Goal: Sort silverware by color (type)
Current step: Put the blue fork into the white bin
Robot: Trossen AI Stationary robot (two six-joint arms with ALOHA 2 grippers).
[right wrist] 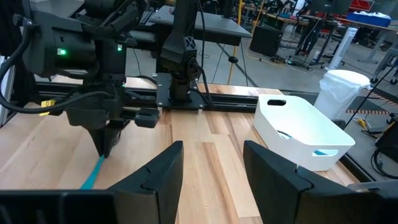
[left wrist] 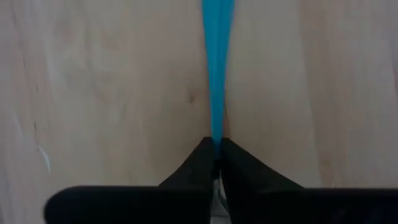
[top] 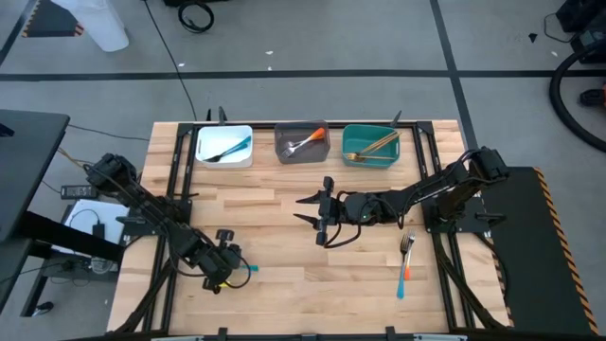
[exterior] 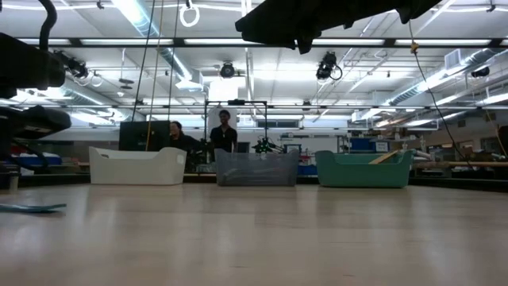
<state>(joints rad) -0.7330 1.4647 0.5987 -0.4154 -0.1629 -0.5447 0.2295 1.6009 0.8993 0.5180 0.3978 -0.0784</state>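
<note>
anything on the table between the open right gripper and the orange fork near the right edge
Nothing: the high view shows only bare wood between the right gripper and the orange-handled fork.

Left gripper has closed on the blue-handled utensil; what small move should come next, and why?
Probably lift it straight up. The left gripper is pinched on the blue utensil, which lies flat on the table, far from the white bin holding another blue one.

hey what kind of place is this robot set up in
Probably a robotics lab or workshop: a butcher-block table with two arms mounted on it, open floor with cables around it, and in the low view a big hall with ceiling lights and people at benches.
</note>
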